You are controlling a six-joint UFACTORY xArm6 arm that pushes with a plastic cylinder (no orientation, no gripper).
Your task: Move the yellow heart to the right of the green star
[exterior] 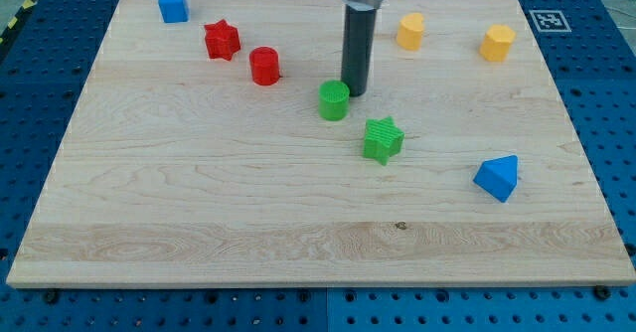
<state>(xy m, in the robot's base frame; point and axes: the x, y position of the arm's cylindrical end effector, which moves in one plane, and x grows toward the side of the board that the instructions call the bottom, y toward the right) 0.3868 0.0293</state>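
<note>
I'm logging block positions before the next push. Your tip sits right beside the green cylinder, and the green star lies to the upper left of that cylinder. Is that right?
Not quite. My tip does sit right beside the green cylinder, but the green star lies to the cylinder's lower right, not its upper left, as the camera view shows.

You get bright, even overhead light on the pale wooden board (298,203), with no hard glare on it and only short, soft shadows tucked under each block, as at the green star (383,139) and the blue triangular block (497,178). Focus holds sharp across the wood grain and the blue perforated table (606,93). The dark rod is the one murky patch: its surface reads near-black with a faint sheen, and my tip (355,93) throws little visible shadow.
</note>
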